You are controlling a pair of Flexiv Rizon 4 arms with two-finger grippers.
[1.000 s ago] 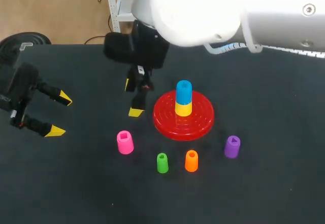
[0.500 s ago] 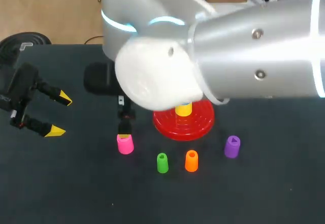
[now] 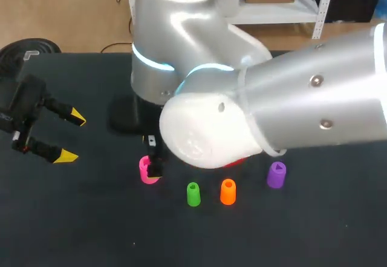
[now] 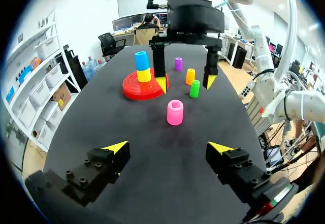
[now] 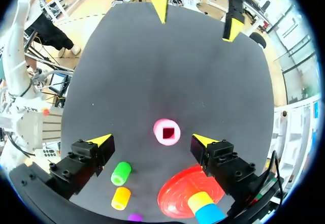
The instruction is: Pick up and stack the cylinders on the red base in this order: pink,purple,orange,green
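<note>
The right pincer (image 5: 152, 139) hangs over the dark counter (image 3: 91, 218) with its two yellow-tipped fingers spread wide apart, holding nothing. In its own wrist view the pink cylinder (image 5: 166, 131) stands upright on the counter between the two fingers, nearer one of them, and neither finger touches it. In the head view the right arm reaches in over the middle and hides most of this pincer; only a dark finger shows against the pink cylinder's side.

Just beside the pink cylinder, the green cylinder (image 3: 193, 194) and the orange cylinder (image 3: 228, 192) stand close together, with the purple cylinder (image 3: 276, 175) a little further along. All three are upright on the counter. The red base (image 4: 133, 89) lies near them, carrying a yellow cylinder (image 4: 143, 75) with a blue cylinder (image 4: 141, 60) stacked on top of it.

Well apart from all of this, the left pincer (image 3: 71, 137) is near the counter's left side, fingers also spread apart and holding nothing. Its wrist view looks across bare counter toward the pink cylinder and the right pincer beyond.
</note>
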